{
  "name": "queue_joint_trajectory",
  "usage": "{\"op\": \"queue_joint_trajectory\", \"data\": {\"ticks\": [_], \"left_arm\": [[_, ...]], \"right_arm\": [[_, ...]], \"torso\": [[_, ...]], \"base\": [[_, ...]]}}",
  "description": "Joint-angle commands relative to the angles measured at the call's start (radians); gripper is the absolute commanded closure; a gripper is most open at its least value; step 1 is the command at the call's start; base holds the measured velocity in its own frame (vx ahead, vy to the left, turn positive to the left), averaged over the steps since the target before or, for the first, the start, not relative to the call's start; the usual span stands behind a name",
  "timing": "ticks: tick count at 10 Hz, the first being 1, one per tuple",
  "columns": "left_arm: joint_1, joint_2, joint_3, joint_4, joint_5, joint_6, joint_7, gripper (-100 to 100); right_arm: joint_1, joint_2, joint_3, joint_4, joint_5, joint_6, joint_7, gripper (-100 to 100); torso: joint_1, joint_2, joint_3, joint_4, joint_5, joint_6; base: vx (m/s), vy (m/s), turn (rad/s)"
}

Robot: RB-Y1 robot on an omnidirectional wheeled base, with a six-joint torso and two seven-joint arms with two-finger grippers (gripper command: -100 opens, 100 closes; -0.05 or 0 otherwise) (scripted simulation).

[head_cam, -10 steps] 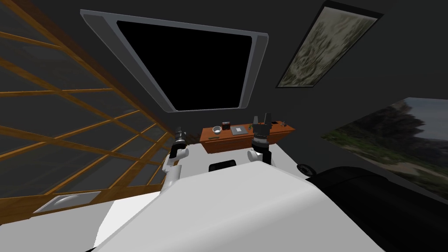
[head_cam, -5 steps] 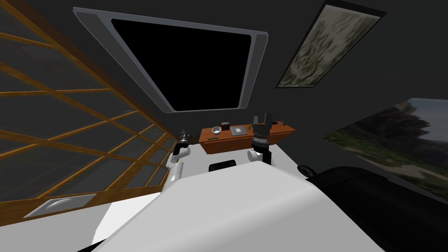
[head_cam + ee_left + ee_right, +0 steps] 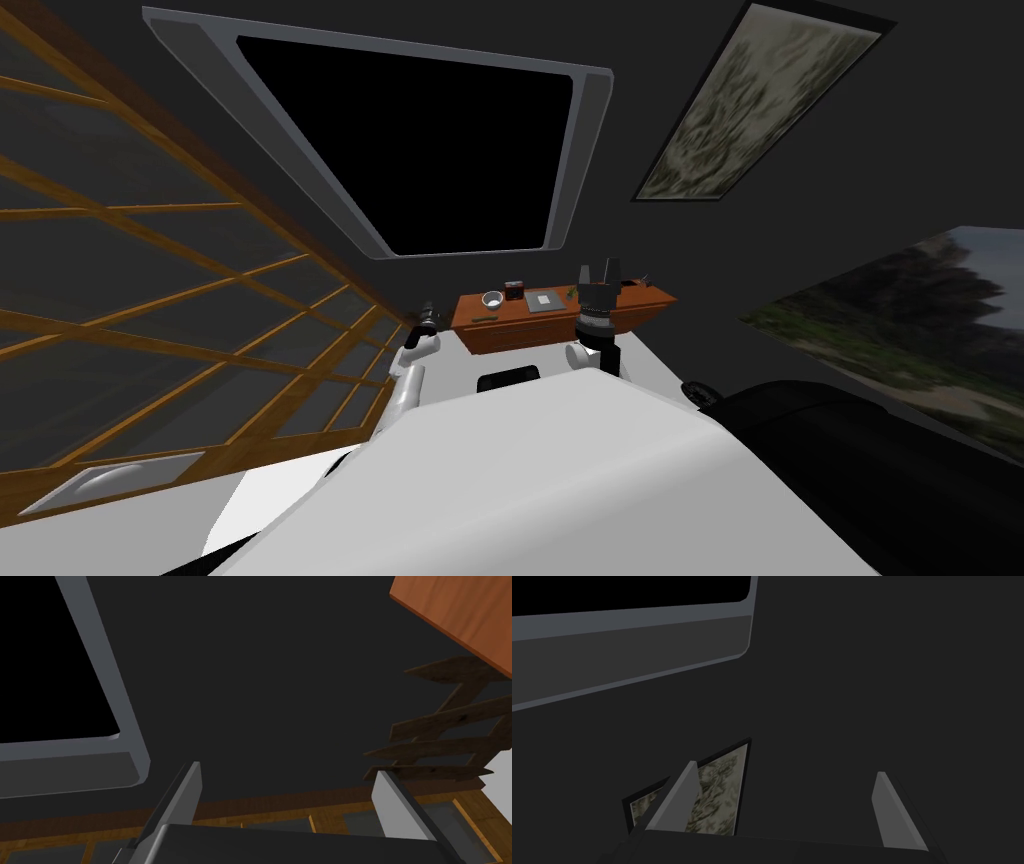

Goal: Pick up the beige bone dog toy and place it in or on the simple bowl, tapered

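Note:
A small white bowl (image 3: 492, 299) stands on the left part of an orange-brown table (image 3: 520, 325) ahead of me. A slim dark thing (image 3: 485, 318) lies near the table's front edge by the bowl; I cannot tell whether it is the bone toy. My left gripper (image 3: 428, 318) hangs left of the table, low beside it, open and empty (image 3: 287, 768), with the table's corner (image 3: 450, 621) off to one side. My right gripper (image 3: 600, 270) is raised in front of the table's right half, open with nothing between its fingers (image 3: 786, 768).
A dark box (image 3: 515, 290), a flat grey thing (image 3: 543, 299) and small items (image 3: 645, 282) also sit on the table. A wooden slatted piece (image 3: 440, 726) is by the table's corner. A wood-framed window (image 3: 200, 300) runs along the left. A big black rounded shape (image 3: 850, 440) lies at my right.
My left arm has swung in toward the table's left side. The head view has shifted a little. The right arm has stayed put.

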Motion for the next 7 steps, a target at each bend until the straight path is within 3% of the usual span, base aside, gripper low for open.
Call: {"op": "queue_joint_trajectory", "data": {"ticks": [1, 4, 7], "left_arm": [[-0.011, -0.004, -0.001, 0.033, -0.005, 0.027, -0.003, -100], [-0.058, -0.011, -0.012, 0.115, -0.021, 0.108, -0.008, -100], [-0.080, -0.015, -0.019, 0.186, -0.029, 0.147, -0.011, -100]], "right_arm": [[0.000, 0.000, 0.000, 0.000, 0.000, 0.000, 0.000, 0], [0.000, 0.000, 0.000, 0.000, 0.000, 0.000, 0.000, 0], [0.000, 0.000, 0.000, 0.000, 0.000, 0.000, 0.000, 0]], "torso": [[0.000, 0.000, 0.000, 0.000, 0.000, 0.000], [0.000, -0.001, -0.001, 0.000, 0.000, 0.000], [0.000, -0.001, -0.001, 0.000, 0.000, 0.000]], "base": [[0.041, -0.047, 0.007], [0.061, -0.058, 0.009], [0.056, -0.049, 0.009]]}}
